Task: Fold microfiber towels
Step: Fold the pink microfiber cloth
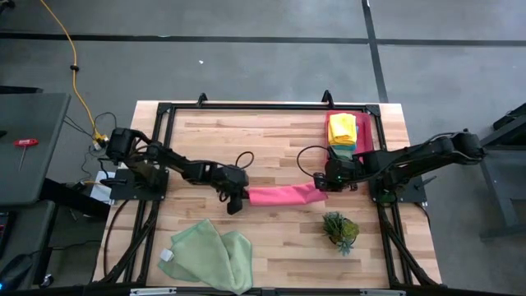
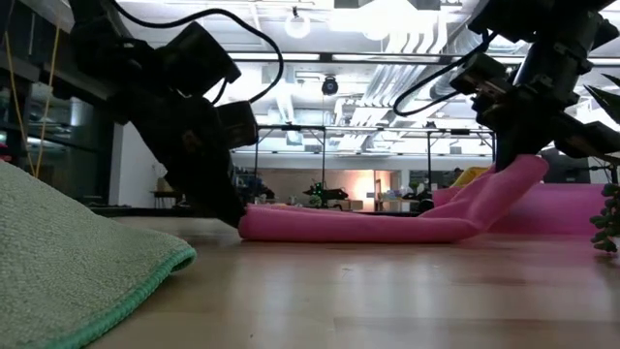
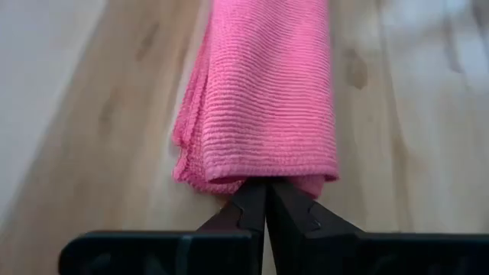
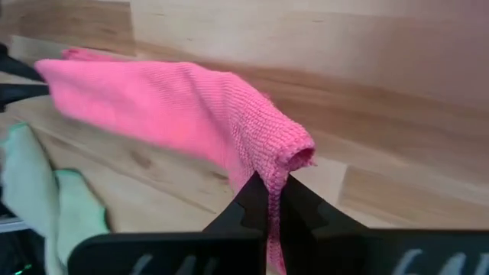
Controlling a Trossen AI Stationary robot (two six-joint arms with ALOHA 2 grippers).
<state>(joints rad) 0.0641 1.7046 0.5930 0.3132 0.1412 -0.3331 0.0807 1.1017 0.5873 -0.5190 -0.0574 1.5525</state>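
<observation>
Arms reach inward low over the wooden table point(image 1: 279, 238): left end effector point(image 1: 235, 202) pinches the left end of the folded hot pink microfiber towel point(image 1: 283, 194) at mid-table, right end effector point(image 1: 322, 182) pinches its raised right end.

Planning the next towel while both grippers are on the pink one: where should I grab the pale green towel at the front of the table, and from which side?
Take the pale green towel at its outer corner by the white tag, coming from the left arm's side. It lies crumpled in loose overlapping folds, so a free edge lifts more cleanly than the bunched middle. Left gripper and right gripper each pinch one end of the pink towel.
</observation>
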